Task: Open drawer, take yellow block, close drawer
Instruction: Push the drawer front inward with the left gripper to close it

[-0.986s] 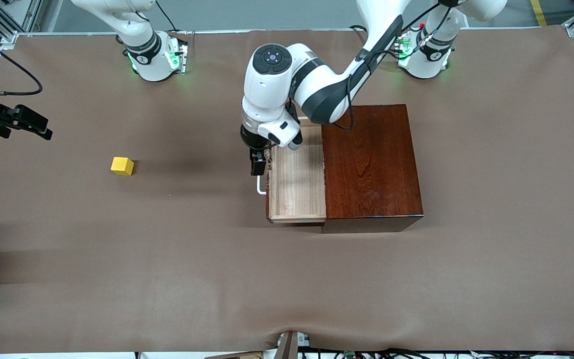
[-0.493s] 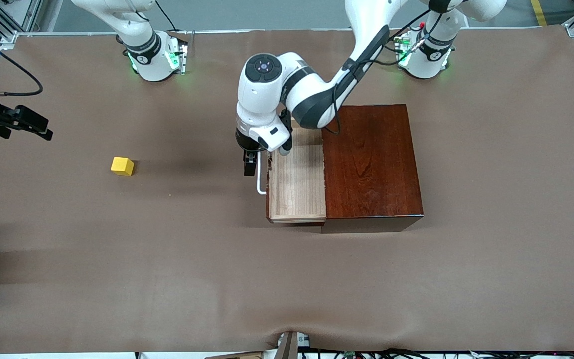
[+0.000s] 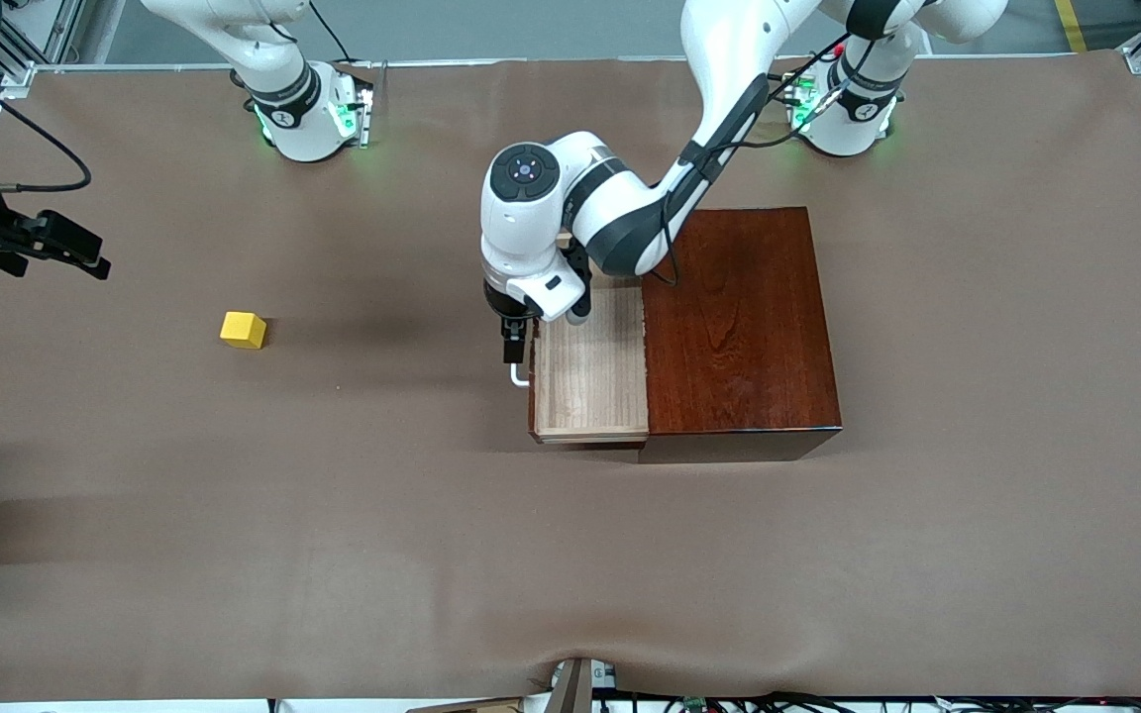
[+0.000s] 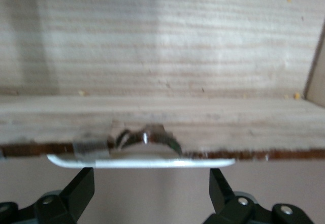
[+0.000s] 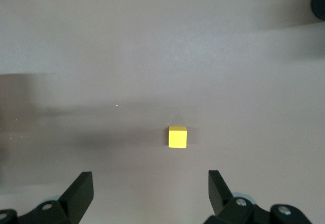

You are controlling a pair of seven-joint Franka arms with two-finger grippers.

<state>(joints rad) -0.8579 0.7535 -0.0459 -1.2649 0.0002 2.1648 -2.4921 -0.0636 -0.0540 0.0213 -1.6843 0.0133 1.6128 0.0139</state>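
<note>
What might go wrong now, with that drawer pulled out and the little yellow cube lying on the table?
The left end effector hangs open at the white handle of the drawer; a careless move could knock the handle or shove the wooden box askew. The yellow block lies on the table toward the right arm's end, not in the drawer. It is small, so the open right end effector might nudge it instead of gripping it.

No readable text, labels or numbers anywhere.

I see the drawer point(image 3: 590, 371) pulled out of its box point(image 3: 739, 322) toward the right arm's end; the yellow block point(image 3: 243, 330) sits on the worktop point(image 3: 570, 555) well apart.
</note>
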